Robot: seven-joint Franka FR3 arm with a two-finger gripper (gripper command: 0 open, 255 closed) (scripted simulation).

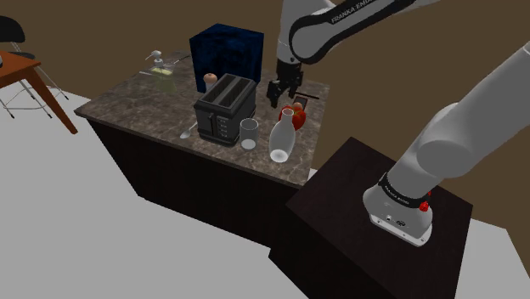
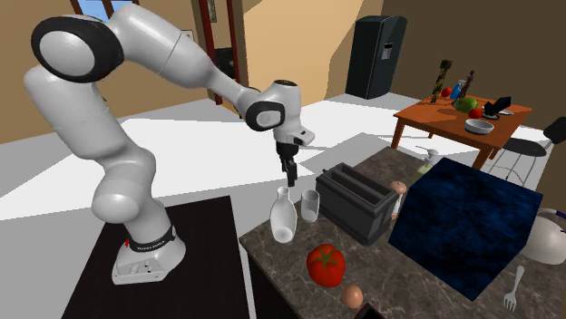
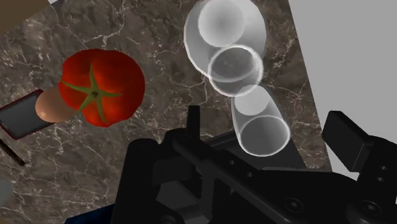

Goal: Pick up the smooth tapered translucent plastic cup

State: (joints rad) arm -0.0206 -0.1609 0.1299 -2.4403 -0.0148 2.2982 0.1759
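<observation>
Translucent cup (image 1: 249,133): upright near the counter's (image 1: 127,98) corner by the stand, between toaster (image 1: 225,106) and bottle (image 1: 283,140).
Gripper (image 1: 285,95): we see it above, jaws apart, empty.
Progress: we judge nothing grasped; descent, closing and lift remain.

Cup (image 1: 249,133): clear, smooth, tapered tumbler, standing upright, mouth up, on the dark marbled counter (image 1: 127,98) near its front edge. In the shoulder view it stands at 4 o'clock of the toaster (image 1: 225,106) and 9 o'clock of the bottle (image 1: 282,140), just beside both.
</observation>
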